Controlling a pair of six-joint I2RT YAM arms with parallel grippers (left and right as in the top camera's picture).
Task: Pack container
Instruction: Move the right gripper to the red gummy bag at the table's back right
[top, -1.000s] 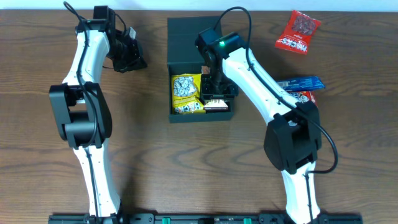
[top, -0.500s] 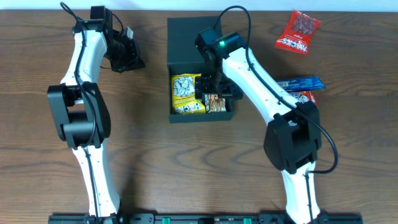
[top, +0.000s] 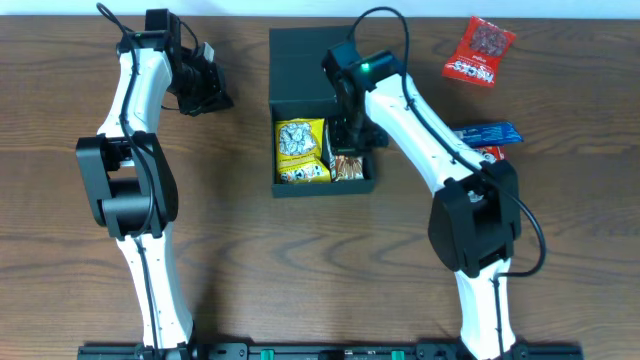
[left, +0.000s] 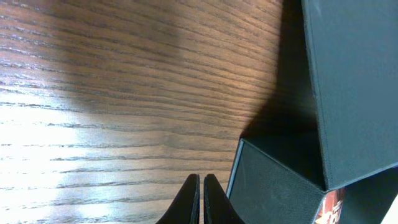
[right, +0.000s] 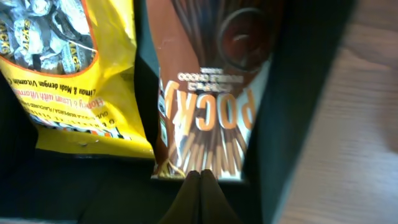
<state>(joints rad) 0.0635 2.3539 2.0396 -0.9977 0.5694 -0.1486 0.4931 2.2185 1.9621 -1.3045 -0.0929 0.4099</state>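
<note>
The container (top: 322, 187) is a dark shallow box at the table's middle, with its flap lid (top: 300, 65) open toward the back. A yellow snack packet (top: 301, 150) lies in its left half and a brown Pocky box (top: 347, 166) in its right half. My right gripper (top: 351, 135) hovers over the box's back right part, shut and empty; in the right wrist view its tips (right: 200, 175) sit at the front edge of the Pocky box (right: 211, 99). My left gripper (top: 215, 97) is shut and empty left of the container; its tips (left: 201, 180) are near the container's corner (left: 273, 186).
A red snack packet (top: 480, 52) lies at the back right. A blue packet (top: 485, 133) and a red-and-white packet (top: 488, 155) lie to the right of the container, partly under my right arm. Bare wood lies between my left gripper and the container.
My right gripper has shut and hardly moved, still partly covering the Pocky box in the container. The left arm has hardly moved.
</note>
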